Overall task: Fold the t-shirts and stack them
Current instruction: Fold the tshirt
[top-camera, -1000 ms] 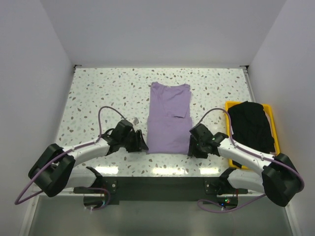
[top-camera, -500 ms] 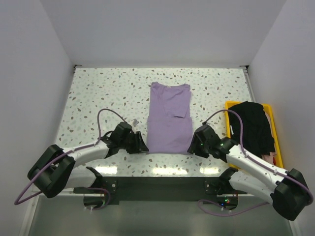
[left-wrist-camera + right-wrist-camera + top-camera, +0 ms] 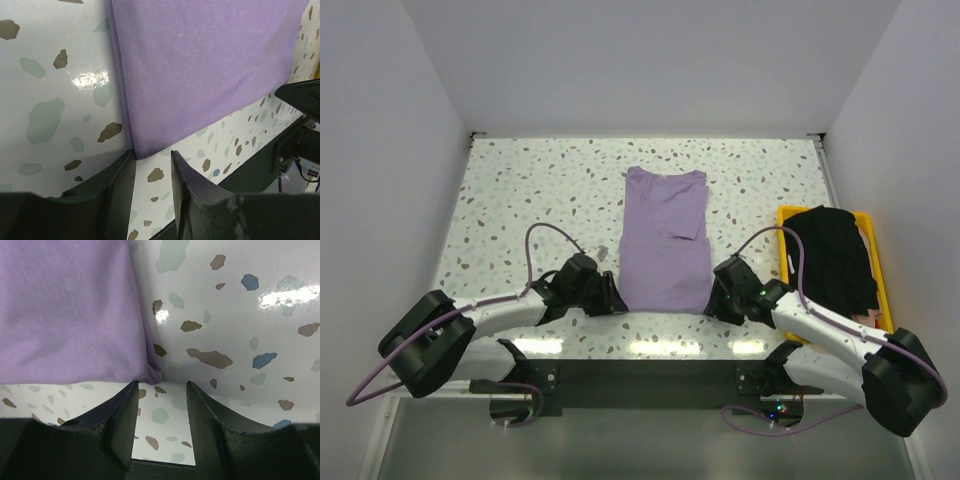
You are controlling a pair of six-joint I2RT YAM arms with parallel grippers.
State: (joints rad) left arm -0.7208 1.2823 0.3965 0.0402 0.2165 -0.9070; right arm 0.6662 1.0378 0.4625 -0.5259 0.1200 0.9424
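Overhead, the purple tee [image 3: 665, 245] lies flat on the speckled table [image 3: 520, 190], folded into a long narrow strip. Its length runs from the table's near edge toward the far one, and a smaller folded flap rests on its right half about midway along. Its long edges lie fairly straight, and its near hem runs between the two grippers, which sit low at the strip's near end, one on each side. Left gripper [image 3: 150, 157]: set at the tee's near left corner, fingers spread. The wrist view shows the tip of the corner lying at the mouth of the gap, touching or all but touching the inner edge of one finger. Bare table shows between the two fingers, so no cloth is pinched. Right gripper [image 3: 161, 386]: set at the tee's near right corner, fingers likewise spread. The rumpled tip of that corner sits just ahead of the gap, nearer one finger, with bare table between the fingertips and no cloth clamped. To the right of the purple tee, well apart from it, stands a yellow bin [image 3: 783, 216]. The black tee [image 3: 830, 255] is heaped loosely in the bin and covers most of it.
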